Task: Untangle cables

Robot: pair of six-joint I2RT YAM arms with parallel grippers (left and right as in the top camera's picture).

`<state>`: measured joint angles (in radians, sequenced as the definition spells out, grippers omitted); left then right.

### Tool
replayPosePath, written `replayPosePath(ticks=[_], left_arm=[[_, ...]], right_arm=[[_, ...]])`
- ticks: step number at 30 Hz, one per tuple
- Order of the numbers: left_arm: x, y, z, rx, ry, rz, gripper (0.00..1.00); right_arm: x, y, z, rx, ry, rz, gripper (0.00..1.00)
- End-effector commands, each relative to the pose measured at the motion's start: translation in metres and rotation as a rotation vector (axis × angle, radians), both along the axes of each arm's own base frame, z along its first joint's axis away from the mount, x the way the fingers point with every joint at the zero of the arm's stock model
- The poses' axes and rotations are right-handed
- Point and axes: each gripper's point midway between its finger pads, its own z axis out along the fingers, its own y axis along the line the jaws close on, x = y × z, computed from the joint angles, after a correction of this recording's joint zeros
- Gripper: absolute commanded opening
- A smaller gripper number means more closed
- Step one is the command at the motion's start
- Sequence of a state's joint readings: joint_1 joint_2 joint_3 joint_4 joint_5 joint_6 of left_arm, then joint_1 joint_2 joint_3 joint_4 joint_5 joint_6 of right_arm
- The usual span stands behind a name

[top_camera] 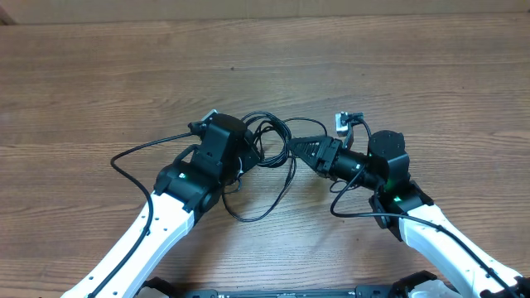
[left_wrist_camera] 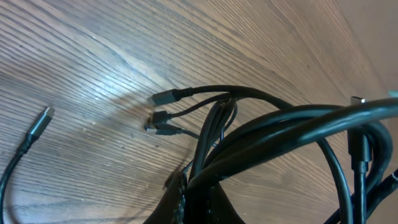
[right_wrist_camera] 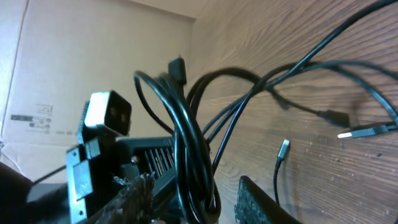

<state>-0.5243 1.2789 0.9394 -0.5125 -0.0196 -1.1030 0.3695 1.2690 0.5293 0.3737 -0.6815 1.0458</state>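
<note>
My left gripper: closed tight on the cables, which rise from between my fingers as a thick black bunch and sweep up to the right

My left gripper from above: mostly hidden under my own wrist, with its tip buried in the looped cords

My right gripper: jaws standing apart, with several cords hanging down through the gap; they lie against one finger, and the other finger looks clear of them, though at this angle I can't be sure

My right gripper from above: pointing left, its tip just beside the same bunch, facing my left gripper across it

Cables beyond the grippers: one loop sags toward me on the table; the long strand out to the left is my left arm's own camera lead

Plug ends: three dark ones fanned together just past my left fingers, and a silver-tipped one well apart near the left edge; the right wrist view shows more lying loose on the wood

Background: a cardboard box behind my right gripper
</note>
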Motion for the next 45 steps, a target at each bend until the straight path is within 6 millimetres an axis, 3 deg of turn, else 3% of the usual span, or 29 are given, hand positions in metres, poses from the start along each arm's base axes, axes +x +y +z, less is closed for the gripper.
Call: replayPosePath(ticks=[1, 7, 12, 14, 31, 40, 45], left_arm=[[0.004, -0.001, 0.005, -0.013, -0.017, 0.028, 0.04], [0.005, -0.001, 0.005, -0.015, -0.019, 0.028, 0.04], [0.005, -0.002, 0.005, -0.016, -0.02, 0.027, 0.04], [0.005, -0.002, 0.005, -0.016, -0.019, 0.027, 0.04], [0.003, -0.008, 0.006, -0.042, -0.011, 0.002, 0.04], [-0.002, -0.018, 0.008, -0.049, -0.017, -0.029, 0.04], [0.0, -0.021, 0.011, -0.051, -0.037, -0.032, 0.04]], right_arm=[[-0.004, 0.009, 0.005, -0.013, -0.045, 0.022, 0.41], [-0.005, 0.013, 0.003, -0.025, -0.047, 0.016, 0.38], [-0.006, 0.013, 0.001, -0.028, -0.041, 0.016, 0.2], [-0.005, 0.012, -0.002, -0.037, -0.028, 0.009, 0.18], [-0.001, 0.01, -0.006, -0.052, -0.022, -0.021, 0.11], [0.001, 0.008, -0.006, -0.058, -0.024, -0.039, 0.12], [0.001, 0.008, -0.007, -0.06, -0.021, -0.039, 0.04]])
